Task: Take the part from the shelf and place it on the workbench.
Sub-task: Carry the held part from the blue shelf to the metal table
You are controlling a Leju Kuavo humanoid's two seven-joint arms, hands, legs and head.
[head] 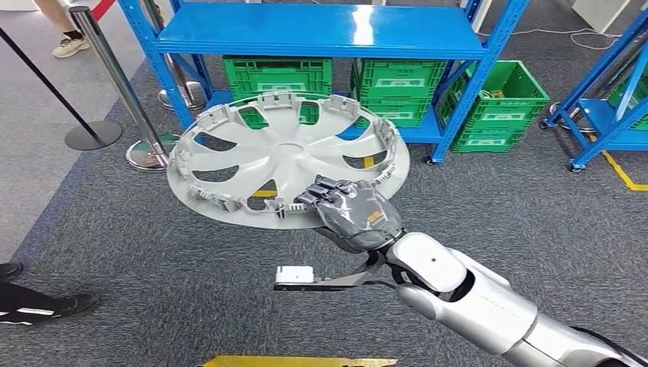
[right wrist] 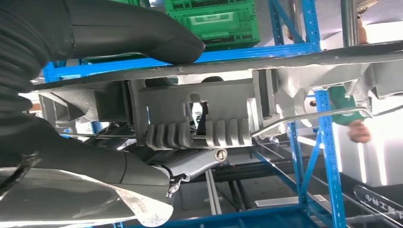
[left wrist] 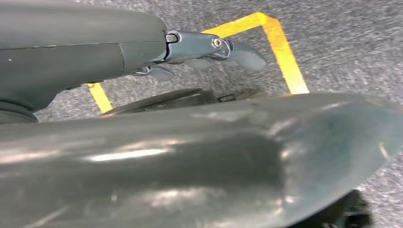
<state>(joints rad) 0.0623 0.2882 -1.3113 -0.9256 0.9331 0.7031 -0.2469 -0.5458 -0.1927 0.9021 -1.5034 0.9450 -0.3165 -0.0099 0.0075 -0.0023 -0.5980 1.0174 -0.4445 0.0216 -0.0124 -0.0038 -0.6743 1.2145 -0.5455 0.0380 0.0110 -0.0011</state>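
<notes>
One grey wheel cover (head: 286,159) is held up in the air, roughly flat, in front of the blue shelf (head: 321,34) and above the grey carpet (head: 153,260). Its near rim is gripped by the right hand (head: 353,212), fingers over the rim, thumb seen against the other face in the right wrist view. Green crates (head: 397,88) are stored on the lower shelf level behind it. The left hand (left wrist: 209,50) is seen above the carpet beside yellow floor tape (left wrist: 284,52); it is open and empty.

Workshop: blue steel shelving (head: 321,34), green crates (head: 279,76).
</notes>
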